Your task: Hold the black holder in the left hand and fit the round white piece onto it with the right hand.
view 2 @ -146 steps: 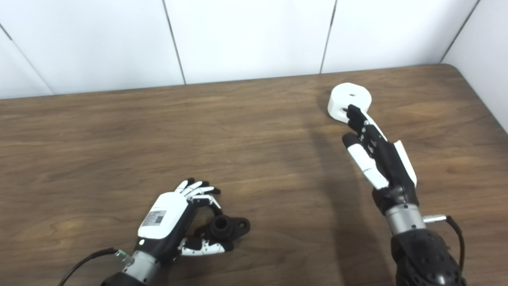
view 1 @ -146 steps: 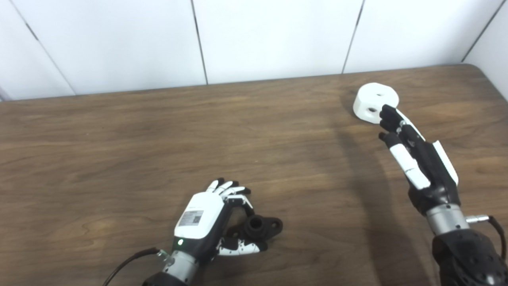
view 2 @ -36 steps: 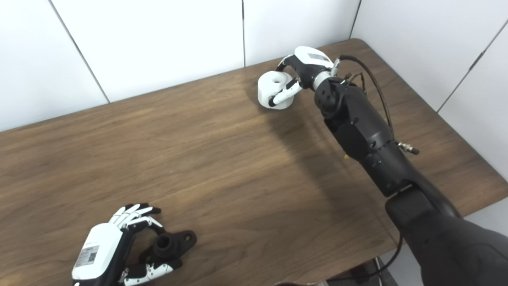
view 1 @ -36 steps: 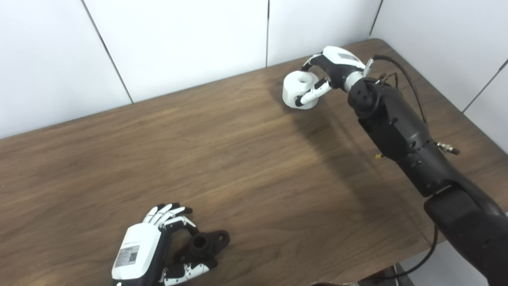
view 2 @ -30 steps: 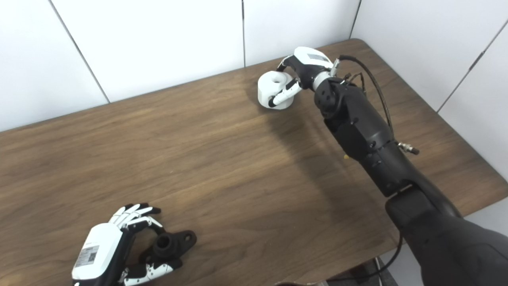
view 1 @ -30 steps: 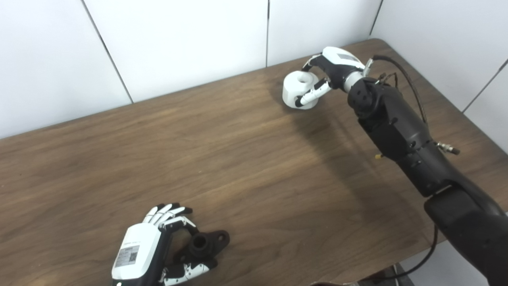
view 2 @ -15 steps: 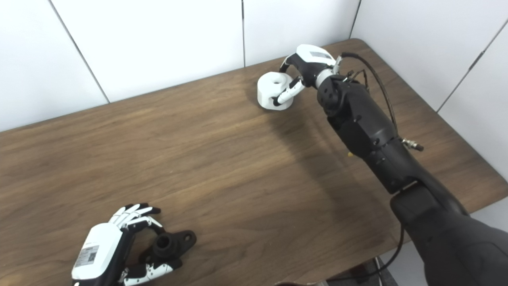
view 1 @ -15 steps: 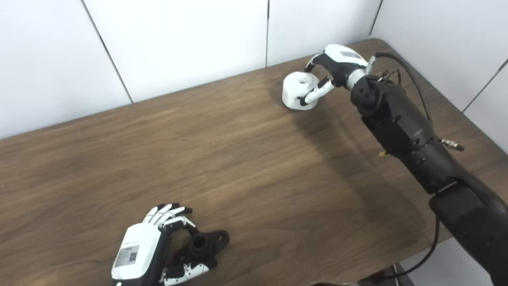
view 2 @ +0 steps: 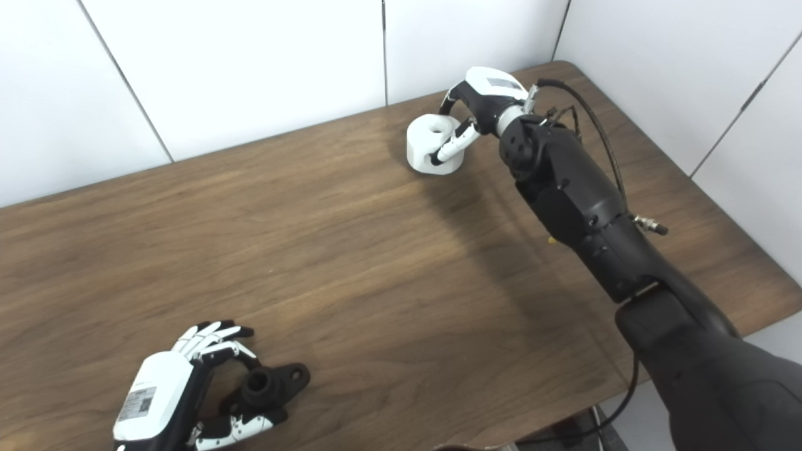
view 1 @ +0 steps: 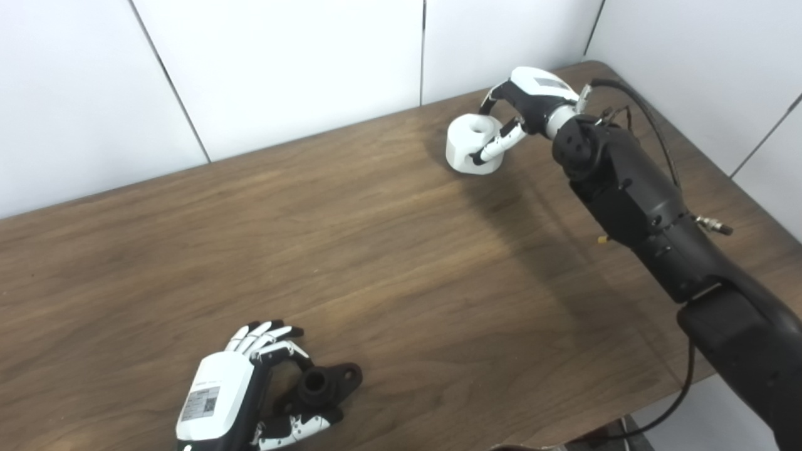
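1. Nearest you, the left hand (view 1: 229,398) cups the matte black holder (view 1: 322,386) on the wood-grain table (view 1: 376,263); its bored socket faces up, its flange pointing right.
2. Far right, your right hand (view 1: 523,106) grips the smooth round white piece (view 1: 471,145), central hole upward.

Bright, even overhead light fell on the brown wooden worktop (view 1: 313,250). The black right arm (view 1: 633,200) cast a soft dark shadow leftward. Focus was sharp, without glare.

I see a dark wooden table (view 1: 388,250) with a rounded far corner, and white panelled walls (view 1: 282,69) just behind it.
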Controlling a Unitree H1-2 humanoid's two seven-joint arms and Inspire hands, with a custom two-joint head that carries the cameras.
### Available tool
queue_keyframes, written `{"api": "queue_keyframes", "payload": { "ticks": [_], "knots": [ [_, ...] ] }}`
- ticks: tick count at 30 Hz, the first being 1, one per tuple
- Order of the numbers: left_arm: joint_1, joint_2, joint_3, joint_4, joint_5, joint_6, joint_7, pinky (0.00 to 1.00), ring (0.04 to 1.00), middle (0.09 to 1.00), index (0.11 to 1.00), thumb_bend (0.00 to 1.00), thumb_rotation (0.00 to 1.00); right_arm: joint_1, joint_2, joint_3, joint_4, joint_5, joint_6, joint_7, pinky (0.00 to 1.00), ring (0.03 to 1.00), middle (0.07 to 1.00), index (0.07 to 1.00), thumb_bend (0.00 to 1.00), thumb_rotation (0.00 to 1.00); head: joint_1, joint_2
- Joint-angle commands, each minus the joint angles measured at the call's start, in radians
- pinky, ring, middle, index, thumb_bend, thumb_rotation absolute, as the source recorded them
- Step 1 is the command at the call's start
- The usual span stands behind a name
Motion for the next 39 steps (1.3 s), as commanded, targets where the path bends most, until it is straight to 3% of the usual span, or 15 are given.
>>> {"api": "queue_keyframes", "payload": {
  "ticks": [1, 39],
  "knots": [
    [0.022, 0.021, 0.015, 0.014, 0.022, 0.030, -0.019, 0.93, 0.865, 0.793, 0.485, 0.52, 0.05, -0.053, -0.026, -0.009, -0.019, -0.002, -0.006, -0.010, 0.93, 0.976, 0.873, 0.623, 0.74, 0.30, 0.001, 0.001],
    [0.021, 0.016, 0.041, 0.011, 0.013, 0.026, -0.012, 0.92, 0.859, 0.781, 0.485, 0.52, 0.05, -0.041, -0.023, -0.001, -0.014, 0.002, -0.008, -0.017, 0.91, 0.945, 0.848, 0.604, 0.75, 0.27, 0.003, 0.007]
  ]
}}
